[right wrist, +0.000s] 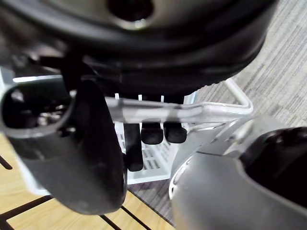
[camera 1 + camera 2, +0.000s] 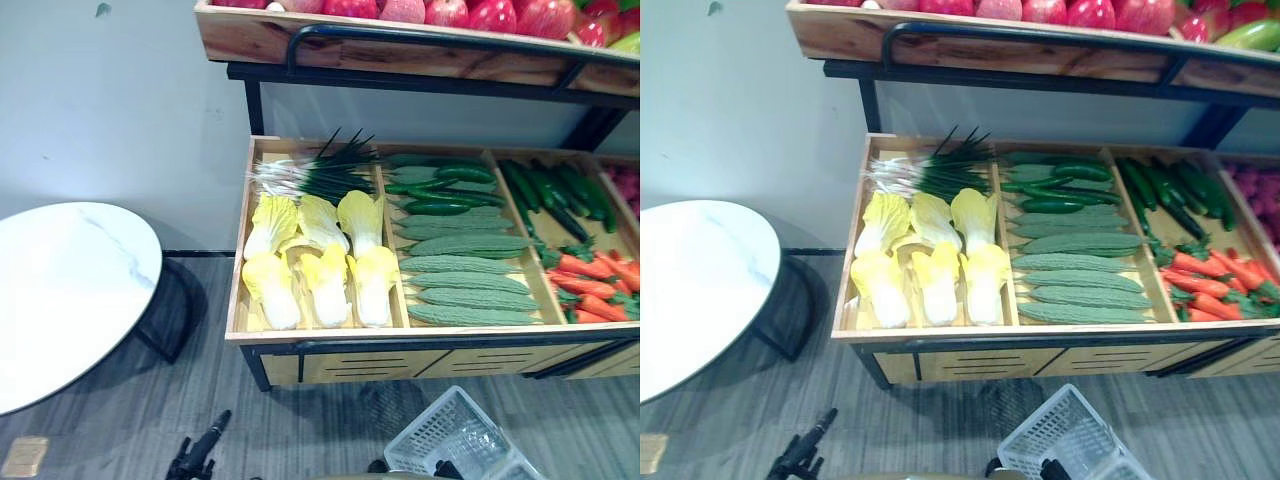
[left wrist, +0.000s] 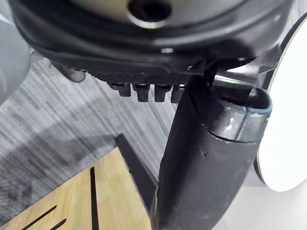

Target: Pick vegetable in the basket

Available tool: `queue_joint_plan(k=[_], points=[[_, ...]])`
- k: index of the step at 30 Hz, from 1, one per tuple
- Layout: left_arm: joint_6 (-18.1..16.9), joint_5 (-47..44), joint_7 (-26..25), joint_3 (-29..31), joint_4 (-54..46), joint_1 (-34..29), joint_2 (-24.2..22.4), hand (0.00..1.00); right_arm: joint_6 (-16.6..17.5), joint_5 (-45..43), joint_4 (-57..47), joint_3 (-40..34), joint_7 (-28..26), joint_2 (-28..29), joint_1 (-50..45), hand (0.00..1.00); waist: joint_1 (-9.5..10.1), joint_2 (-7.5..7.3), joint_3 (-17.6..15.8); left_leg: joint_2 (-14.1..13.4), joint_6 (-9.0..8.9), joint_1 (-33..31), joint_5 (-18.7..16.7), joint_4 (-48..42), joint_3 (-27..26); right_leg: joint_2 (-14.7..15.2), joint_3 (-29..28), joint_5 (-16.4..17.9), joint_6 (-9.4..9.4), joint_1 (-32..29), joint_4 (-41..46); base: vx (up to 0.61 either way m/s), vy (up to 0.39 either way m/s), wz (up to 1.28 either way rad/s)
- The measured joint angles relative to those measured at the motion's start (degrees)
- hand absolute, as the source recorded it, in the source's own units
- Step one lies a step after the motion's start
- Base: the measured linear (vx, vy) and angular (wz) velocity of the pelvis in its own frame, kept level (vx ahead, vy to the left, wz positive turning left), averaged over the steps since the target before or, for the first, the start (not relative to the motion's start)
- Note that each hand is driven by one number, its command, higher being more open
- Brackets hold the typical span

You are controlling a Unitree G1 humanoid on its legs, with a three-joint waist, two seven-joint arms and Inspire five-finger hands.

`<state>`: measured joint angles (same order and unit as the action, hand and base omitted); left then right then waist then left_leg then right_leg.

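Vegetables [image 2: 470,245] all sit in the wooden display tray [image 2: 400,340], none in the basket [image 2: 445,440] yet, so we judge the pick has not begun. They are sorted by compartment, which keeps each kind reachable on its own. The cabbages [image 2: 320,265] are near left with spring onions [image 2: 310,175] behind them. The bitter gourds [image 2: 465,292] are in the middle, with what look like green peppers [image 2: 440,185] at the far end. The cucumbers [image 2: 555,190] and carrots [image 2: 592,278] are to the right.

That basket, white plastic mesh, hangs low over the grey floor [image 2: 120,420], just in front of the tray's near edge. Its mouth is up, presumably so a vegetable can drop straight in. We see the right hand [image 1: 62,153] carrying it: in the right wrist view, fingers [image 1: 152,133] hook round the white handle [image 1: 192,109].

We find the left hand [image 2: 198,455] low, near the tray's left corner, fingers loose, holding nothing. We read it as the free picker, and the cabbages lie closest to it.

Apples [image 2: 450,12] fill the shelf above; we don't count them as part of the task. At left a round white worktop [image 2: 60,290] stands apart from the tray.
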<state>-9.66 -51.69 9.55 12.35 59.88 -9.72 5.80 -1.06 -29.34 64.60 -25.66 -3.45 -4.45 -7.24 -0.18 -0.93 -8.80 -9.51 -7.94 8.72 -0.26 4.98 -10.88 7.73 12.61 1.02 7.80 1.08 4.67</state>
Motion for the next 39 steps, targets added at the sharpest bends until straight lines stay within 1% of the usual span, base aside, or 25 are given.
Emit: queue_joint_plan(k=[2, 3, 5, 8, 9, 12, 13, 15, 17, 18, 20, 21, 22, 23, 26, 28, 30, 32, 33, 36, 37, 39], points=[[0.3, 0.0, 0.7, -0.6, 0.0, 0.0, -2.3, 1.00, -0.2, 0.1, -0.1, -0.1, 0.1, -2.0, 0.8, 0.00, -0.06, 0.79, 0.2, -0.3, -0.71, 0.3, 0.4, 0.0, -1.2, -0.3, 1.1, 0.1, -0.25, 1.4, -0.8, 0.11, -0.061, 0.27], [0.3, 0.0, 0.9, -0.9, 0.0, 0.0, -2.6, 1.00, -0.2, 0.1, -0.1, -0.1, 0.1, -2.3, 0.9, 0.00, -0.05, 0.78, 0.2, -0.3, -0.76, 0.3, 0.5, 0.0, -1.4, -0.4, 1.5, 0.2, -0.43, 1.9, -1.1, 0.08, -0.035, 0.23], [0.1, 0.0, 1.6, -1.5, -0.1, 0.0, -2.7, 1.00, 0.1, 0.1, -0.2, 0.0, 0.0, -3.0, 1.9, 0.00, 0.03, 0.51, 0.2, -0.5, -0.78, 0.5, 0.5, 0.0, -1.6, -0.7, 2.0, 0.3, -0.66, 2.7, -1.8, 0.04, -0.010, 0.12], [0.0, -0.7, 1.2, -1.5, 0.1, -0.2, -1.8, 1.00, 0.1, 0.1, -0.2, 1.2, -0.8, -3.3, 2.2, 0.00, 0.15, -0.44, 0.0, -0.4, -0.77, 0.4, 0.5, 0.0, -1.7, -0.8, 2.5, 0.4, -0.68, 2.7, -2.0, 0.02, 0.007, 0.07], [-0.5, -2.6, 0.3, -0.6, 0.1, -0.4, -1.6, 1.00, 0.1, 0.1, -0.2, 1.8, -1.4, -3.1, 2.1, 0.00, 0.13, -0.81, 0.2, -0.2, -0.76, 0.3, 0.5, 0.0, -1.7, -0.7, 2.7, 0.4, -0.68, 2.7, -2.1, -0.01, 0.015, 0.05], [-3.1, -5.5, -1.6, 2.4, 0.1, -0.5, -1.5, 1.00, 0.1, 0.1, -0.1, 2.2, -1.7, -2.5, 2.2, 0.00, 0.18, -0.98, 0.3, -0.1, -0.72, 0.3, 0.6, 0.0, -1.7, -0.5, 3.0, 0.4, -0.68, 2.8, -2.1, -0.03, 0.023, 0.04], [-4.6, -6.7, -2.5, 3.8, 0.1, -0.4, -1.4, 1.00, 0.0, 0.1, -0.1, 2.2, -2.0, -2.5, 2.3, 0.00, 0.20, -0.91, 0.2, 0.0, -0.66, 0.3, 0.6, 0.0, -1.7, -0.5, 3.1, 0.4, -0.69, 2.9, -2.1, -0.07, 0.016, 0.05], [-7.8, -8.6, -4.8, 11.0, -0.8, -0.4, -1.1, 1.00, -0.4, 0.1, 0.4, 2.2, -2.4, -2.4, 2.6, 0.00, 0.22, -0.56, 0.3, -0.2, -0.49, 0.2, 0.7, 0.0, -1.7, -0.5, 3.4, 0.4, -0.80, 3.1, -2.1, -0.09, 0.012, 0.06], [-11.1, -7.1, -7.5, 16.8, -2.8, -0.4, -0.6, 1.00, -1.0, 0.1, 0.4, 2.1, -2.4, -2.6, 2.5, 0.00, 0.24, -0.23, 0.5, -0.2, -0.38, 0.1, 1.0, 0.0, -1.6, -0.6, 3.8, 0.3, -0.96, 3.1, -2.1, -0.08, 0.005, 0.09], [-13.0, -5.7, -9.0, 20.9, -5.1, -0.7, 0.5, 1.00, -1.5, 0.1, 0.4, 2.1, -2.4, -2.8, 2.3, 0.00, 0.28, 0.03, 0.5, -0.3, -0.26, 0.0, 1.2, 0.0, -1.4, -0.6, 4.2, 0.3, -1.06, 3.1, -2.1, -0.07, 0.004, 0.09], [-14.2, -4.8, -10.1, 23.4, -7.4, -0.8, 1.6, 1.00, -1.6, 0.1, 0.3, 2.1, -2.4, -2.9, 1.8, 0.00, 0.59, 0.25, 0.7, -0.4, -0.25, -0.1, 1.2, 0.0, -1.4, -0.7, 4.2, 0.2, -1.17, 3.1, -2.2, -0.07, 0.006, 0.04], [-15.1, -4.0, -11.1, 26.6, -10.8, -0.8, 3.0, 1.00, -1.7, 0.1, 0.3, 2.1, -2.4, -3.1, 1.1, 0.00, 1.07, 0.63, 1.0, -0.5, -0.24, -0.4, 1.2, 0.1, -1.5, -0.8, 4.3, 0.2, -1.22, 3.1, -2.2, -0.06, 0.009, 0.01], [-15.5, -3.7, -11.6, 27.8, -12.1, -0.8, 3.6, 1.00, -1.8, 0.1, 0.3, 2.1, -2.4, -3.2, 0.9, 0.00, 1.19, 0.82, 1.2, -0.5, -0.24, -0.5, 1.2, 0.1, -1.5, -0.8, 4.3, 0.2, -1.26, 3.1, -2.3, -0.06, 0.013, 0.03], [-16.2, -2.7, -12.2, 30.3, -14.8, -0.6, 4.3, 1.00, -2.2, 0.1, 0.3, 2.1, -2.4, -3.4, 0.4, 0.00, 1.24, 0.74, 1.7, -0.5, -0.24, -0.6, 1.2, 0.3, -1.5, -0.8, 4.5, 0.1, -1.33, 3.1, -2.6, -0.02, 0.013, 0.03], [-17.0, 0.6, -12.0, 33.0, -21.6, -0.4, 6.4, 1.00, -2.3, 0.3, 0.2, 2.1, -2.4, -3.5, -0.5, 0.00, 1.64, 0.97, 2.4, -0.5, -0.24, -0.8, 1.2, 0.3, -1.9, -0.9, 4.5, -0.4, -1.35, 3.3, -3.6, 0.00, 0.000, 0.00], [-16.8, 1.1, -11.0, 32.9, -24.9, 0.1, 7.5, 1.00, -2.4, 0.8, 0.2, 2.1, -2.5, -3.5, -0.5, 0.00, 1.83, 1.08, 2.7, -0.5, -0.25, -0.9, 1.2, 0.3, -2.6, -1.0, 4.2, -1.0, -1.36, 3.5, -4.4, 0.00, 0.032, -0.07], [-15.9, 3.7, -9.8, 30.9, -28.4, 0.3, 8.9, 1.00, -2.4, 2.4, -0.2, 2.2, -2.6, -3.4, -0.9, 0.00, 1.88, 1.16, 3.2, -0.4, -0.26, -0.8, 1.2, 0.3, -3.1, -1.1, 4.2, -1.3, -1.40, 4.0, -5.2, 0.00, 0.026, -0.04], [-12.7, 7.3, -6.7, 27.0, -33.6, 0.8, 11.7, 1.00, -2.4, 2.8, -0.3, 2.5, -2.9, -3.4, -1.4, 0.00, 2.52, 1.37, 4.1, -0.5, -0.27, -0.6, 1.2, 0.3, -4.7, -1.4, 3.7, -1.7, -1.52, 4.1, -6.1, 0.00, 0.021, -0.09], [-11.6, 7.6, -5.8, 25.9, -34.8, 1.3, 12.5, 1.00, -2.4, 2.9, -0.3, 2.8, -2.9, -3.4, -1.4, 0.00, 2.65, 1.47, 4.2, -0.6, -0.28, -0.6, 1.2, 0.3, -4.8, -1.4, 3.6, -1.7, -1.57, 4.1, -6.2, -0.01, 0.018, -0.13], [-5.7, 10.6, -1.1, 21.0, -40.7, 3.1, 16.6, 1.00, -2.4, 4.6, -1.1, 3.5, -3.7, -4.0, -1.4, 0.00, 2.78, 2.05, 4.6, -0.7, -0.30, 0.0, 1.2, 0.3, -6.6, -1.7, 2.5, -2.1, -1.86, 4.2, -6.7, -0.02, 0.012, -0.18], [-4.6, 11.1, -0.4, 19.8, -41.9, 3.8, 17.1, 1.00, -2.4, 4.6, -1.3, 3.9, -3.8, -4.2, -1.5, 0.00, 2.79, 2.04, 4.7, -0.7, -0.30, 0.0, 1.2, 0.3, -6.8, -1.7, 2.4, -2.2, -1.89, 4.2, -6.8, -0.03, 0.011, -0.12], [-0.7, 12.4, 1.6, 16.3, -45.9, 5.7, 17.8, 1.00, -2.4, 4.7, -1.4, 4.4, -3.9, -4.8, -1.4, 0.00, 2.80, 2.56, 4.7, -0.6, -0.29, 0.0, 1.3, 0.1, -7.2, -1.8, 2.0, -3.0, -1.95, 4.2, -7.9, -0.03, 0.016, -0.11]])
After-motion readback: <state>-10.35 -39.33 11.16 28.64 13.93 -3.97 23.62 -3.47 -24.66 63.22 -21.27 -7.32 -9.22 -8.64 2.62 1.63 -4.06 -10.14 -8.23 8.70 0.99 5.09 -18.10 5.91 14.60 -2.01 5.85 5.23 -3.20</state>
